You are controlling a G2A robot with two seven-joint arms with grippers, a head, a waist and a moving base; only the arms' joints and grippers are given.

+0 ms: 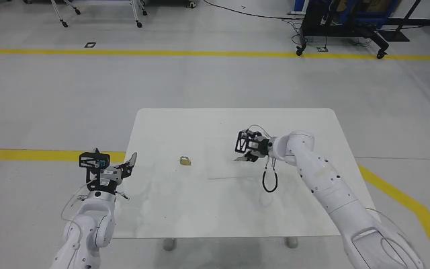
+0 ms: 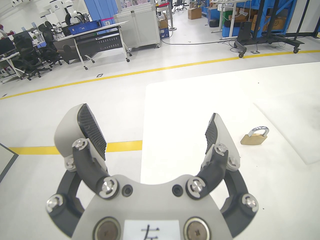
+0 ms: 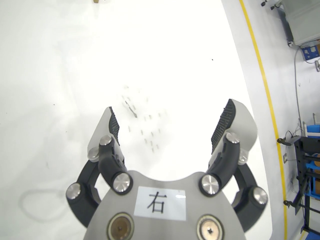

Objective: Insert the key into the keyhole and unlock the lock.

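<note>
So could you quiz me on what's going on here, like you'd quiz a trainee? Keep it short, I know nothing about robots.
1. True or false: the padlock hangs from a hook.
2. Pick one: the right gripper is A) open and empty, B) shut on the padlock, C) shut on a cloth.
3. Fill in: the left gripper has its fingers spread ___.

Key: 1 false, it stands upright on the table. 2 A. 3 open.
</note>
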